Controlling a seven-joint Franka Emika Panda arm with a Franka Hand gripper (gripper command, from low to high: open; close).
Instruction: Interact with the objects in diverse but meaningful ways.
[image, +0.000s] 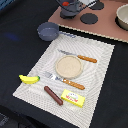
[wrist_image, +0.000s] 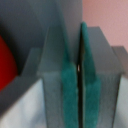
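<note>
The gripper (wrist_image: 78, 95) hung over the grey two-handled pot (image: 70, 11) on the toy stove (image: 107, 27) at the scene's far edge, its green pads (wrist_image: 67, 100) closed on something thin between them. A red tomato (wrist_image: 6, 62) showed beside it in the wrist view. The long-handled saucepan (image: 48, 31) sat on the dark tabletop (image: 15, 45) just off the placemat's (image: 100, 70) far corner. On the mat lay a plate (image: 69, 66), knife (image: 78, 56), fork (image: 64, 81), sausage (image: 53, 95) and yellow packet (image: 73, 98). The banana (image: 29, 78) overlapped its edge at the exterior view's left.
</note>
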